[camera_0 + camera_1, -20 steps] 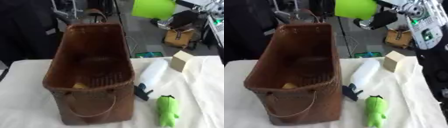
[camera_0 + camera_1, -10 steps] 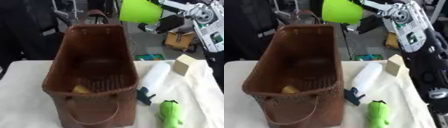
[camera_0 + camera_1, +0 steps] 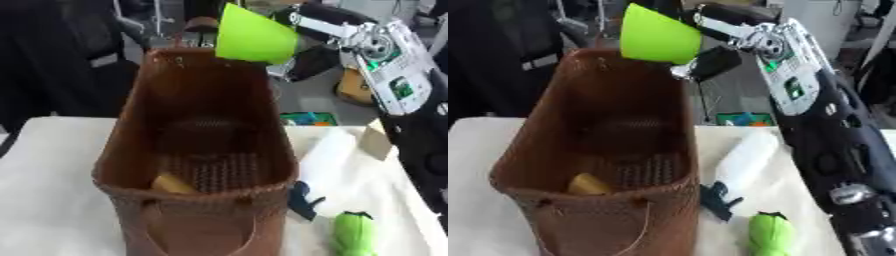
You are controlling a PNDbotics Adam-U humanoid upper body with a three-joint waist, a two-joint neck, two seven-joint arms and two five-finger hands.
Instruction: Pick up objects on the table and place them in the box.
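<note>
A bright green cup [image 3: 658, 36] is being held tilted in the air over the far rim of the brown wicker basket [image 3: 206, 200], its mouth turned toward the upper left. It is being gripped by the right hand [image 3: 709, 64], whose dark fingers are curled against the cup's underside; the right arm is reaching in from the right edge. Inside the basket, a small yellow object [image 3: 173, 184] is lying on the bottom near the front wall. On the white tablecloth [image 3: 52, 200] just right of the basket, a white spray bottle [image 3: 741, 165] with a dark trigger is lying on its side. A green plush toy [image 3: 772, 235] is lying nearer the front edge, and a tan block [image 3: 376, 140] farther back.
</note>
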